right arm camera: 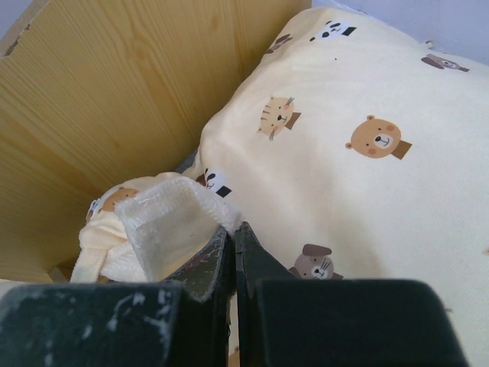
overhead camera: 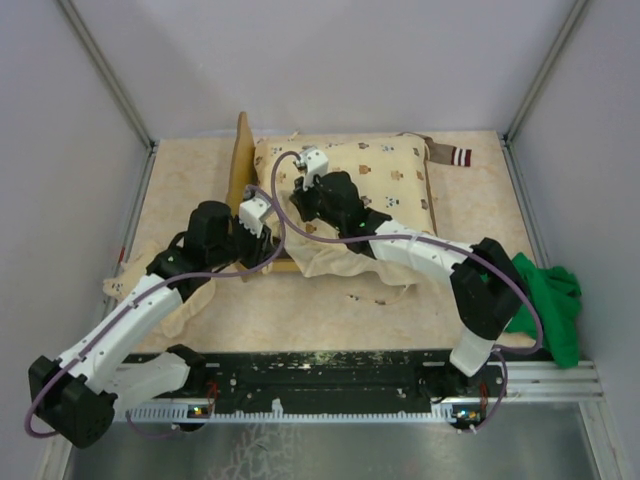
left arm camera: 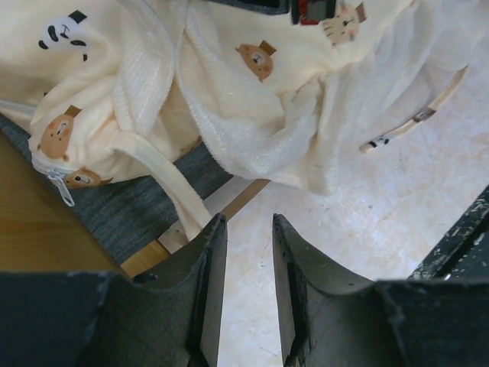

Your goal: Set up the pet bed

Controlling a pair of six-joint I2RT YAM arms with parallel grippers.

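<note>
Light-wood little pet bed (overhead camera: 241, 160) with a wavy headboard, sitting at the back of the beige desk (overhead camera: 300, 310). Carries a cream animal-print pillow (overhead camera: 385, 180) and a crumpled cream quilt (left arm camera: 252, 145), hanging off the near side. Left tool (left arm camera: 248, 222): apart, empty, raised by the bed edge, likely to grab the quilt. Right tool (right arm camera: 233, 229): pressed together beside a quilt corner; cannot tell if pinching.

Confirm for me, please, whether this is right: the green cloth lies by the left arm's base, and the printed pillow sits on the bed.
Not quite. The green cloth lies by the right arm, near its base, not the left arm's; the top view shows it. The rest holds: the pillow sits on the bed.
</note>
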